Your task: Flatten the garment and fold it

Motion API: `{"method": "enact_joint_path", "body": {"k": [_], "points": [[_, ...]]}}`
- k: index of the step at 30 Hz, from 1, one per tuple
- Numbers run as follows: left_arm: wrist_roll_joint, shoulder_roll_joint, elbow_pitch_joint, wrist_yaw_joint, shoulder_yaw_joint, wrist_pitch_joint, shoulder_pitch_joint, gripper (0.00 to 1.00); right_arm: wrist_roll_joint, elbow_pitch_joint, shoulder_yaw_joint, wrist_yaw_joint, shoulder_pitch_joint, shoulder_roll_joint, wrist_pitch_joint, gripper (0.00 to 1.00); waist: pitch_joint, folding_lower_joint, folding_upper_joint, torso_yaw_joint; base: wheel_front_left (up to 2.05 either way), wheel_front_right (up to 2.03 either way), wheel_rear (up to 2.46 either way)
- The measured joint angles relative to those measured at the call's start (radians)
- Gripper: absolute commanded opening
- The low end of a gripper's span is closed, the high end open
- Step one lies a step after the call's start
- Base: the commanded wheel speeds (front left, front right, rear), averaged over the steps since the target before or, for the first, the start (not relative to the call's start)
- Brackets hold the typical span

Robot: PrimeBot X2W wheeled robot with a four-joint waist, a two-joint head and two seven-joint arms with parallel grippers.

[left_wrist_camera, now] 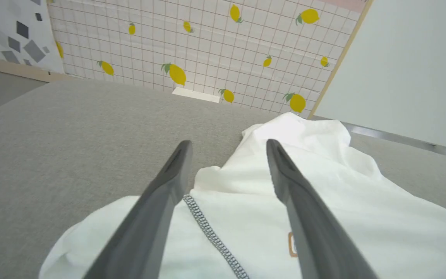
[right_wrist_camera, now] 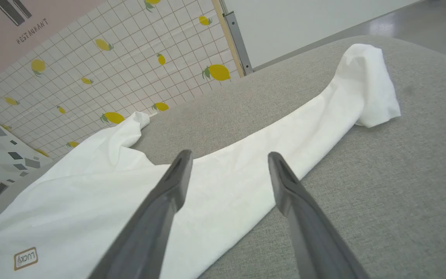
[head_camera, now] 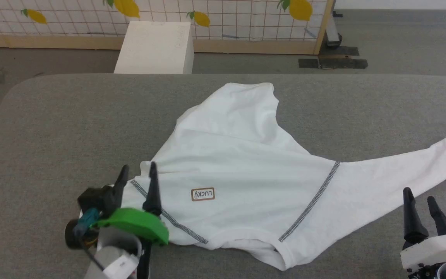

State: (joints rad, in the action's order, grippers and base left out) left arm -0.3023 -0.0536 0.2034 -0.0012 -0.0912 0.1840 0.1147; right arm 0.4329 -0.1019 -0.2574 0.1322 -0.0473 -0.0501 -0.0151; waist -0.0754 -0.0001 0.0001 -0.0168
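Head view: the garment [head_camera: 238, 174] lies spread but uneven on the grey surface [head_camera: 72, 124]. The left jaws stand open and empty, their tips over its near shoulder, with a zigzag seam [head_camera: 168, 219] running beneath them and the logo patch [head_camera: 203, 194] just off their inner side. The right jaws are also open and hold nothing. One long sleeve [head_camera: 401, 166] stretches across just beyond their tips.

Left wrist view: the cloth fills the space between and ahead of the jaws. The seam passes between the fingers, and a bunched ridge rises past the tips. Whether the fingers touch the fabric cannot be told.

Right wrist view: the sleeve runs across in front of the open jaws, and its crumpled end lies well out to their right.

The main risk is probably closing on the wrong depth of cloth. The fabric is thin and doubled in places, so a pinch could catch two layers and a pull would then drag the whole shirt instead of smoothing it. Uneven pulls by the two arms could twist the body further, and the sleeve's rolled end may stay tucked if it is only tugged.
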Motion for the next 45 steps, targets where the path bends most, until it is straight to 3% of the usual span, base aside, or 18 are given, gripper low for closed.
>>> {"method": "enact_joint_path", "body": {"k": [4,8,14,21,23,24,25,30,39,44,45], "points": [[0.012,-0.003,0.064,-0.054,-0.091,-0.172,0.206,1.00,0.002,-0.006,0.039,0.000,0.019,0.000,0.017,1.00,-0.026,0.0000,0.0000,0.027,0.00,0.00,0.00],[0.018,-0.009,0.175,-0.103,-0.206,-0.453,0.478,1.00,-0.002,0.005,0.064,0.000,0.080,0.000,0.019,1.00,-0.077,0.0000,0.0000,0.048,0.00,0.00,0.00],[0.010,-0.007,0.347,-0.122,-0.355,-0.812,0.700,1.00,0.015,0.004,0.104,0.000,0.132,0.000,0.024,1.00,-0.161,0.0000,0.0000,0.093,0.00,0.00,0.00],[-0.002,-0.060,0.457,-0.126,-0.468,-0.965,0.764,1.00,0.040,-0.034,0.133,0.000,0.140,0.000,0.061,1.00,-0.241,0.0001,0.0000,0.169,0.00,0.00,0.00],[-0.026,-0.074,0.463,-0.126,-0.490,-0.978,0.767,1.00,0.044,-0.043,0.135,0.000,0.140,0.000,0.070,1.00,-0.260,0.0001,0.0000,0.186,0.00,0.00,0.00],[-0.046,-0.082,0.462,-0.126,-0.498,-0.983,0.776,0.40,0.044,-0.047,0.135,0.000,0.140,0.000,0.075,1.00,-0.270,0.0001,0.0000,0.195,0.00,0.00,0.00],[-0.072,-0.084,0.459,-0.125,-0.494,-0.979,0.782,0.00,0.044,-0.050,0.135,0.000,0.141,0.000,0.077,1.00,-0.279,0.0001,0.0000,0.202,0.00,0.00,0.00],[-0.076,-0.109,0.450,-0.111,-0.500,-0.884,0.801,0.00,0.044,-0.055,0.142,0.000,0.162,0.000,0.082,1.00,-0.312,0.0000,0.0000,0.225,0.00,0.00,0.00],[0.024,-0.147,0.518,0.034,-0.449,-0.579,0.944,0.00,0.046,-0.055,0.170,0.000,0.184,0.000,0.086,1.00,-0.353,0.0002,0.0000,0.259,0.00,0.00,0.00],[0.015,-0.141,0.587,0.037,-0.427,-0.512,1.010,0.00,0.047,-0.061,0.174,0.000,0.191,0.000,0.086,1.00,-0.365,0.0002,0.0000,0.279,0.00,0.00,0.00],[-0.003,-0.133,0.608,0.037,-0.413,-0.506,1.009,0.34,0.047,-0.065,0.174,0.000,0.191,0.000,0.087,1.00,-0.363,0.0003,0.0000,0.281,0.00,0.00,0.00]]}}
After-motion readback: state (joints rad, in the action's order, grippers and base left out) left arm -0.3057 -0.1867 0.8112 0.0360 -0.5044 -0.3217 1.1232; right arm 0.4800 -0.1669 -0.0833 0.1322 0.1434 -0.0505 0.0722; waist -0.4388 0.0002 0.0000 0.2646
